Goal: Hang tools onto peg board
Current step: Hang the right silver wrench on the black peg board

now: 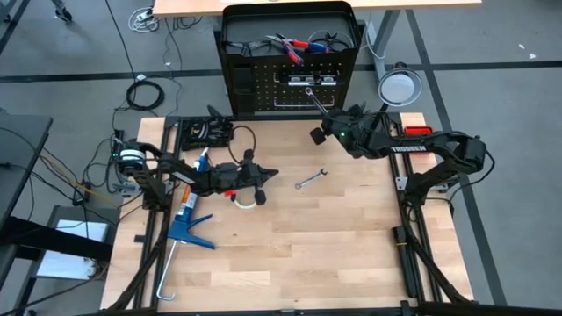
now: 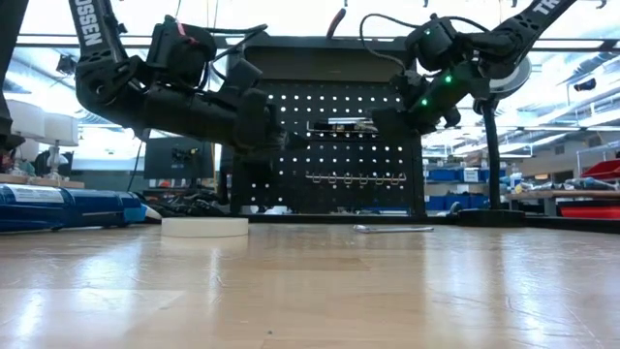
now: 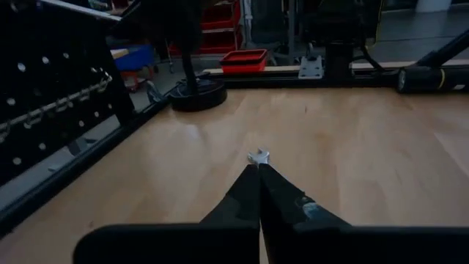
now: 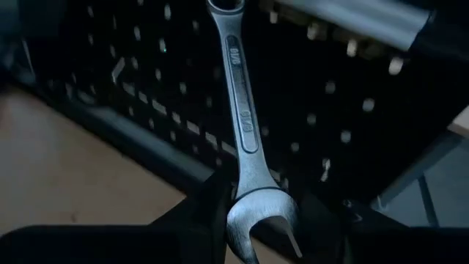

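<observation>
I am lifting a silver wrench toward the peg board with my right arm while my left arm waits over the bench.

The bench (image 1: 351,254) fills the scene, with the black peg board (image 1: 263,88) upright at its far edge and a blue caulking gun (image 1: 189,224) lying at the left. My right gripper (image 1: 332,118) is just right of centre, just in front of the board, pinching the large wrench (image 4: 242,117) by its open-jaw end; the wrench's long axis points from the gripper up and away toward the board's hooks (image 2: 354,179), ring end leading and close to the panel. My left gripper (image 1: 270,174), fingers pressed together and empty, hovers mid-left beside the white tape roll (image 2: 204,227). A smaller wrench (image 1: 310,180) lies flat mid-bench between both arms, the left gripper nearer, I judge.
</observation>
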